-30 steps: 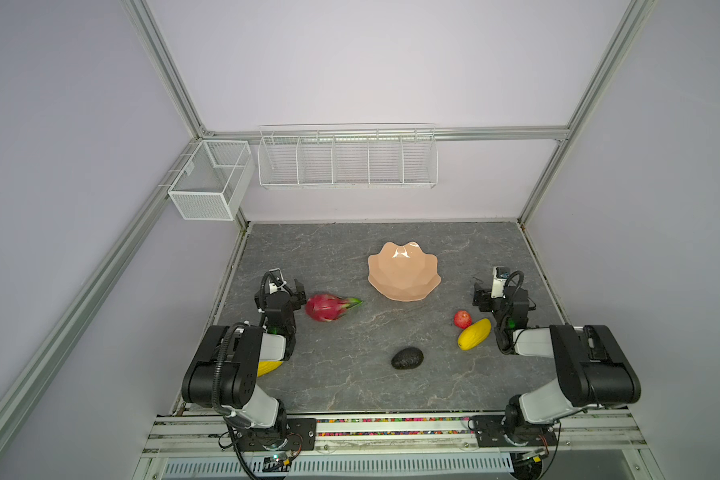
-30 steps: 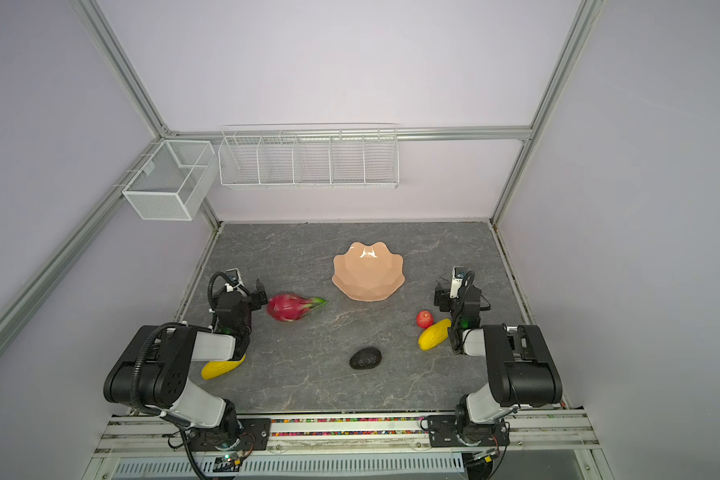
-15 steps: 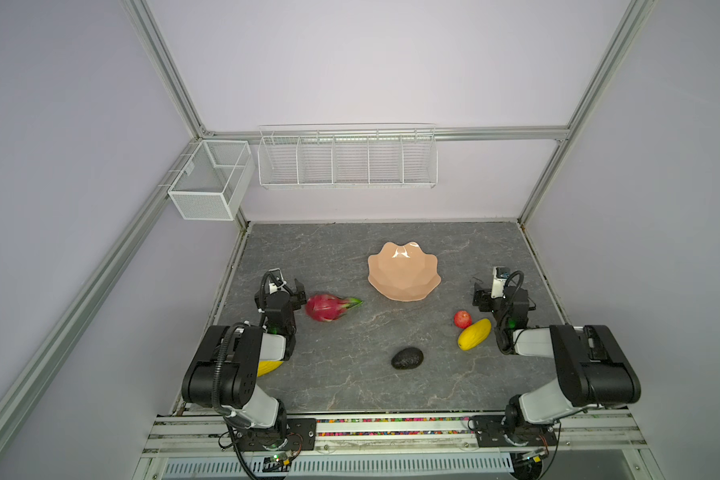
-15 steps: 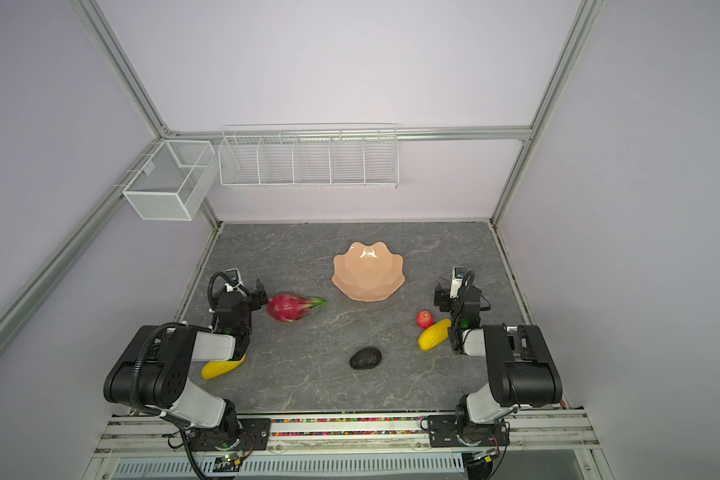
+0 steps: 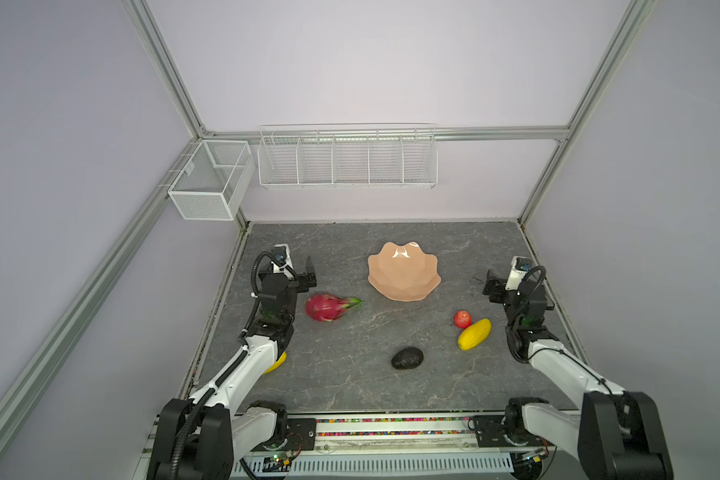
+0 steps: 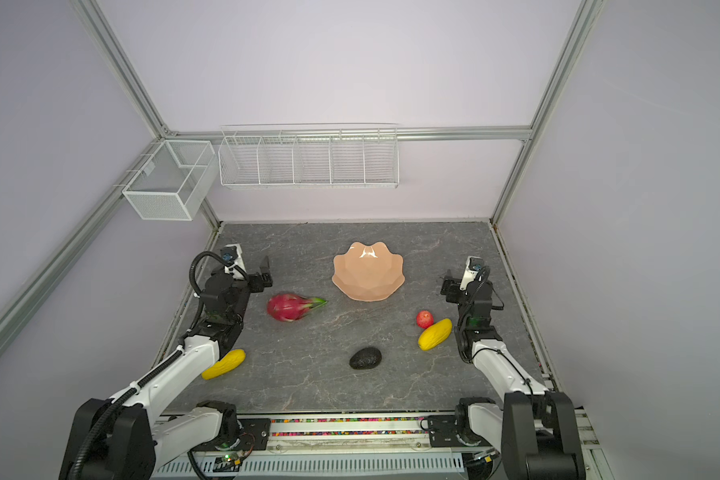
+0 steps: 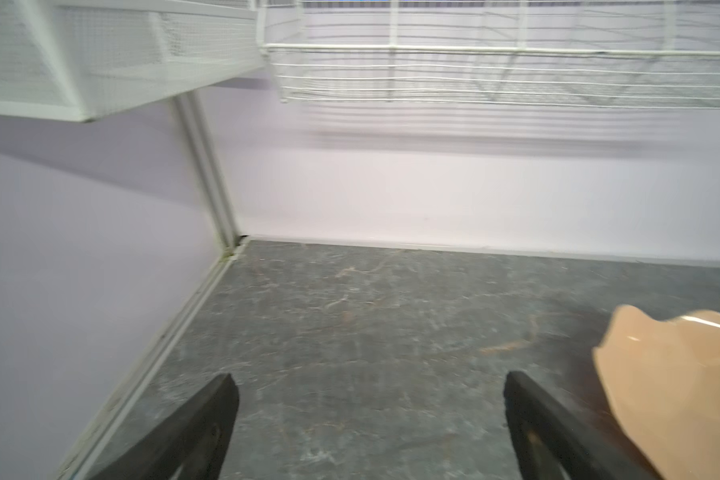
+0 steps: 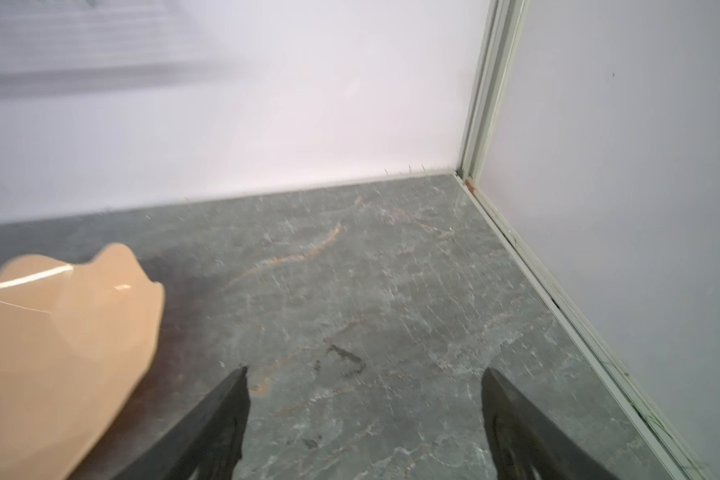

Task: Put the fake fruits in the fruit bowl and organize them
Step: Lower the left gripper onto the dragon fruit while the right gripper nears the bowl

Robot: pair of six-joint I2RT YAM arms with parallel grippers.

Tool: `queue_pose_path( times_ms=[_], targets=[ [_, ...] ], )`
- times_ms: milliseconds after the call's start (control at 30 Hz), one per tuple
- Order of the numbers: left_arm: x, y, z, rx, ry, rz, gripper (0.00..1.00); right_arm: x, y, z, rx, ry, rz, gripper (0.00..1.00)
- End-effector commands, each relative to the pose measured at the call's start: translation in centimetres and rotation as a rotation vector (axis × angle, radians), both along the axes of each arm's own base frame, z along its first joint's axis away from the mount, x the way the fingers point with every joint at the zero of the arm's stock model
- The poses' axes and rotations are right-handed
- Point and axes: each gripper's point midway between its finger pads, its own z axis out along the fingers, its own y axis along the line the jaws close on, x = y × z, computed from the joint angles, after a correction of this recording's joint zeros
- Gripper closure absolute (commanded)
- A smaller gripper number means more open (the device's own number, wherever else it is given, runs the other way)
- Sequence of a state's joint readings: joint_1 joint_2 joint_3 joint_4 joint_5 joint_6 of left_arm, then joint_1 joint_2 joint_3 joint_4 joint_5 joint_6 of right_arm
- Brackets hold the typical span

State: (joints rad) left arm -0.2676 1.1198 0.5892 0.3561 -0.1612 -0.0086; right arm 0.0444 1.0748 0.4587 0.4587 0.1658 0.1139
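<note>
With the back wall as twelve, the empty peach-pink fruit bowl [image 5: 404, 276] sits on the grey bench [image 5: 350, 386] at about twelve o'clock. All five fruits lie outside it. The dragon fruit [image 5: 327, 306] is at nine, and the red apple [image 5: 462, 319] and a yellow ribbed fruit [image 5: 474, 333] lie just beside each other at three. The avocado [image 5: 407, 358] is at six, and a second yellow fruit [image 6: 224, 364] at eight is partly tucked under the left arm [image 6: 175, 368]. The left end effector [image 7: 368, 377] and the right end effector [image 8: 366, 370] both hang spread wide, nothing between their jaws, one on either side of the bowl.

My worries: the fruits look smooth and rounded, so an off-centre pinch could send one rolling. Reaching for the apple may nudge its yellow neighbour. A swing of the left arm could sweep the fruit beneath it toward the bench edge. The bowl looks shallow and glossy, so it might slide, or a dropped fruit might bounce out.
</note>
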Motion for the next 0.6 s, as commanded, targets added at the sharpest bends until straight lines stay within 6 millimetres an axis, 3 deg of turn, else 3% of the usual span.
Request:
queue_pose_path(
  times_ms=[0,67,100,167,233,300,400,567],
  targets=[
    [-2.3,-6.2,-3.3,0.0,0.218,-0.313,0.01,-2.0,5.7,-0.8,0.101,0.124,0.246,0.12],
    [-3.9,-10.0,-4.1,0.049,0.28,-0.491,0.01,-3.5,10.0,-0.7,0.125,0.165,0.432,0.12],
    [-4.6,-11.4,-4.7,0.085,0.3,-0.542,0.01,-4.1,11.1,-1.0,0.137,0.187,0.476,0.12],
    [-5.1,-12.5,-5.7,0.175,0.353,-0.532,0.01,-6.1,14.8,-1.4,0.153,0.227,0.612,0.12],
    [-4.9,-11.9,-6.4,0.21,0.422,-0.459,0.01,-7.7,16.8,-1.7,0.157,0.246,0.682,0.12],
    [-3.7,-9.0,-6.4,0.207,0.476,-0.237,0.01,-9.2,18.5,-2.1,0.156,0.259,0.739,0.12],
    [-3.9,-6.0,-6.6,0.12,0.556,0.003,0.01,-10.5,20.1,-2.4,0.14,0.263,0.798,0.12],
    [-5.3,-4.8,-7.9,0.107,0.641,0.069,0.01,-11.6,22.1,-2.5,0.108,0.281,0.893,0.12]
  ],
)
